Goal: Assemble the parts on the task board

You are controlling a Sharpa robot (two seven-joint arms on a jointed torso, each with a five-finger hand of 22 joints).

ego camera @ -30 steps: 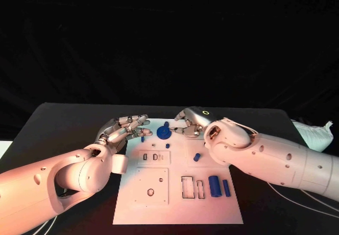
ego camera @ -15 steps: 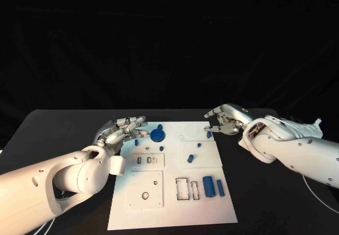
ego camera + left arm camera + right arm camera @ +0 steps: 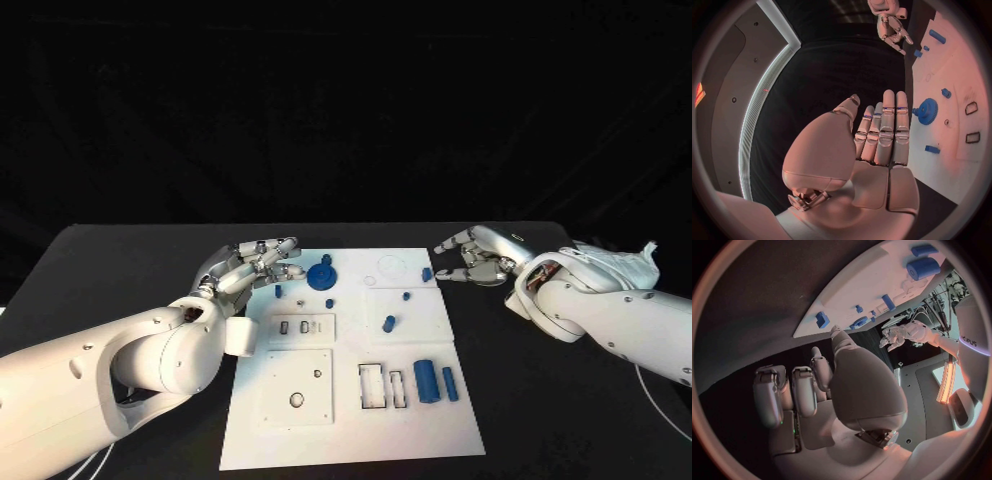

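Seemingly a between-parts step is in hand: nothing is held, and a next part must be chosen and reached for. The left hand (image 3: 257, 262) is seen at the left edge of the task board (image 3: 346, 420), fingers straight and loosely together, empty, just beside the blue gear (image 3: 323, 275). The right hand (image 3: 473, 258) is kept off the board's far right corner, fingers part curled, apart, gripping nothing, near a small blue peg (image 3: 427, 273). Loose blue cylinders (image 3: 428, 380) are left near the slots
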